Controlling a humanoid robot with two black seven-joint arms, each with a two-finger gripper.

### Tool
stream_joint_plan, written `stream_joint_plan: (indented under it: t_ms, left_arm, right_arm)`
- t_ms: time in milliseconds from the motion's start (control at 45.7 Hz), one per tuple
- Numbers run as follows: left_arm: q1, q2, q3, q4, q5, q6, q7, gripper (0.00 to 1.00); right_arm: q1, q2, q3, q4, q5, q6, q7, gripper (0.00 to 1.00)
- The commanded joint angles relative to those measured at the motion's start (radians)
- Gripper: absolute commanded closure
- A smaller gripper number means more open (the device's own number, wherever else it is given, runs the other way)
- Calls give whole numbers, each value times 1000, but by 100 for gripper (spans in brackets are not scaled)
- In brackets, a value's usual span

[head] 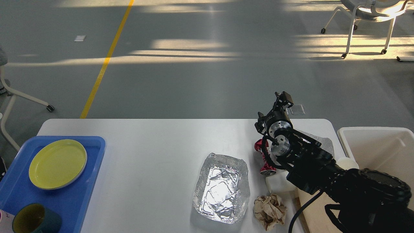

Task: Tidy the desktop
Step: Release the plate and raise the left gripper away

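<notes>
The white desktop [155, 145] carries a crumpled foil tray [222, 188] right of centre. A brown paper ball [269, 212] lies at the front edge beside it. A crushed red can [263, 156] lies partly under my right arm, with a white container [276, 184] just in front of it. My right gripper [282, 99] hangs over the table's far right edge, above and behind the can; it looks small and dark, but its two fingers can be told apart. The left gripper is out of view.
A blue tray [92, 181] at the front left holds a yellow plate [57, 163] and a dark teal cup [35, 220]. A white bin [372, 139] stands off the table's right end. A clear plastic piece [326, 142] shows behind my right arm.
</notes>
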Motion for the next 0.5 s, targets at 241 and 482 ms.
stream_joint_plan:
  t_ms: [241,482]
  left_arm:
    - [320,6,-65,171,-5,0,10,4]
    - [549,1,-193,378,-5,211,13,3]
  right_arm:
    - [0,0,0,0,-1,0,0,0]
    - [0,0,0,0,-1,0,0,0]
